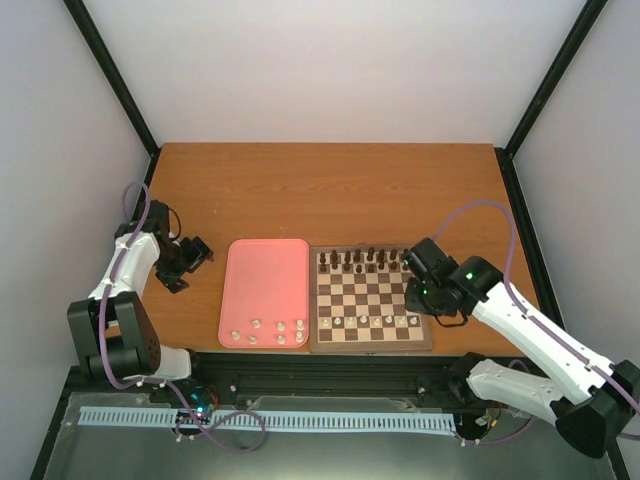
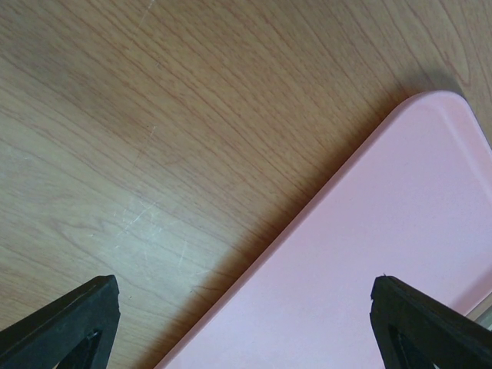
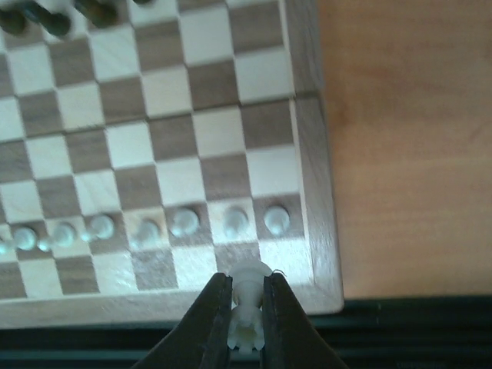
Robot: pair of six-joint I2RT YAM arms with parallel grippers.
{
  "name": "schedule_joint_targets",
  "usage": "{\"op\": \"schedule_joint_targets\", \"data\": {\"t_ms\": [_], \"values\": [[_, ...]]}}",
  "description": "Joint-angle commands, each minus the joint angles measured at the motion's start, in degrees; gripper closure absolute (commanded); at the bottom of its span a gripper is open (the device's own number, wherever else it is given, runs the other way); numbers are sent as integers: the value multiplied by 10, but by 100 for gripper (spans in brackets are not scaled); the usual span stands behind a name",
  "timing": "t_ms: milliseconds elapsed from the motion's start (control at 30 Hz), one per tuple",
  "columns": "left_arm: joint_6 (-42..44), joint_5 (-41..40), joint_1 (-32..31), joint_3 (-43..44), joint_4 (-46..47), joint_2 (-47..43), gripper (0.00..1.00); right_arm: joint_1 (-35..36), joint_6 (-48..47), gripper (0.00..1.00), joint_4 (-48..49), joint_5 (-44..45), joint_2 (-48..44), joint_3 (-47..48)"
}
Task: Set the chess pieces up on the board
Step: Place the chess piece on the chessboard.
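The wooden chessboard (image 1: 371, 297) lies right of centre, with dark pieces (image 1: 360, 262) along its far rows and a row of white pawns (image 1: 375, 322) near its front. My right gripper (image 1: 422, 296) hovers over the board's right side, shut on a white rook (image 3: 247, 304), held above the near right corner squares in the right wrist view. Several white pawns (image 3: 184, 223) stand in a row there. More white pieces (image 1: 268, 332) lie at the near end of the pink tray (image 1: 265, 275). My left gripper (image 1: 190, 262) is open and empty, left of the tray.
The pink tray's edge (image 2: 400, 246) fills the right part of the left wrist view, over the wooden table (image 2: 154, 115). The table's front edge and a black rail (image 1: 320, 362) run just below the board. Bare table lies behind the board and tray.
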Motion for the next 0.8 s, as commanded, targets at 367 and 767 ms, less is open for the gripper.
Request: {"op": "schedule_joint_targets", "data": {"t_ms": [367, 767], "values": [[-8, 7, 2, 15, -3, 3, 0, -2, 74, 94, 15, -70, -26, -125], [-6, 3, 1, 13, -4, 4, 0, -2, 90, 93, 69, -42, -17, -177]]}}
